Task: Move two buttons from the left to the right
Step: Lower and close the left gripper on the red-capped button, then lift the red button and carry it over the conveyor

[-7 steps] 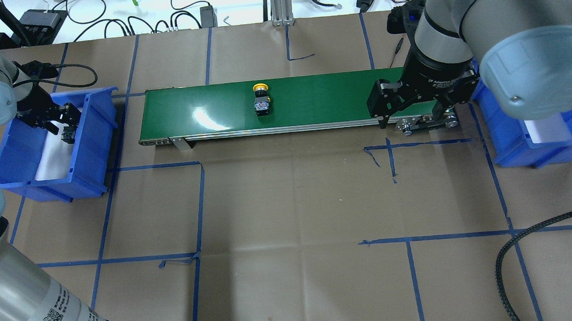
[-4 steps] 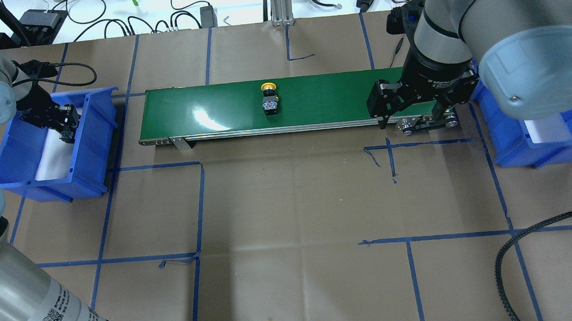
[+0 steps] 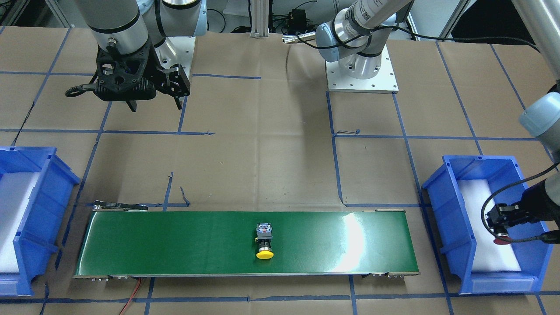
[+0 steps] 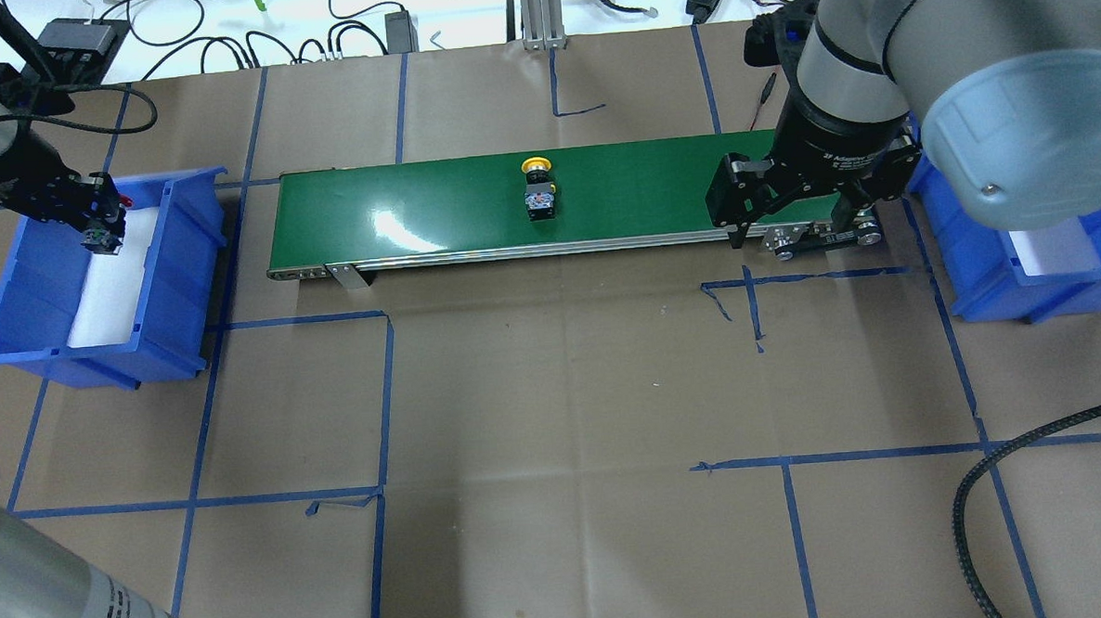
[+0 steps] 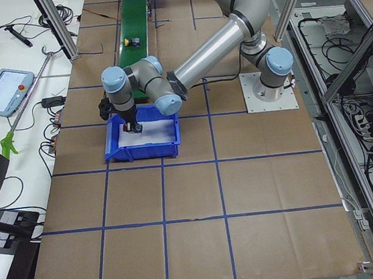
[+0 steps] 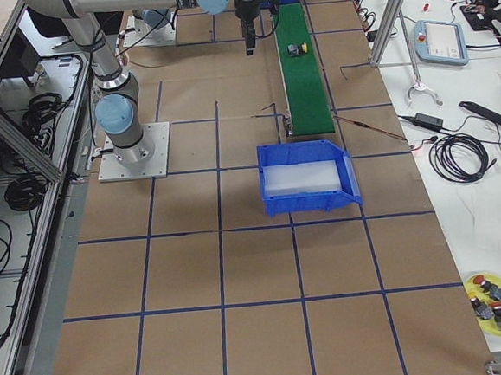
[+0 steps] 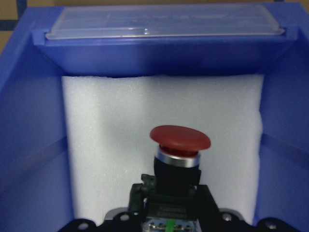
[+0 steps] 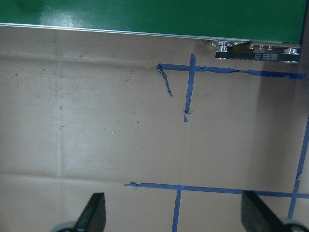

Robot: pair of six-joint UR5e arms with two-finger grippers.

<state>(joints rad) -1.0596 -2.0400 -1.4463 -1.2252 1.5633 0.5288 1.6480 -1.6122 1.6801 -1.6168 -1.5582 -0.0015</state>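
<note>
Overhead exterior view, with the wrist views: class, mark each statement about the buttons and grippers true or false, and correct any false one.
1. The yellow button lies on the green conveyor belt. True.
2. The left gripper is open and holds nothing. False: it is shut on the red button.
3. The right gripper holds the yellow button. False: it is open and holds nothing.
4. The red button hangs over the white foam in a blue bin. True.

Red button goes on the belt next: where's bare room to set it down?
The belt is bare from the end by the left bin up to the yellow button, and from there to its far end. Tight only by that far end, robot's side, where the open right hand hangs.
</note>
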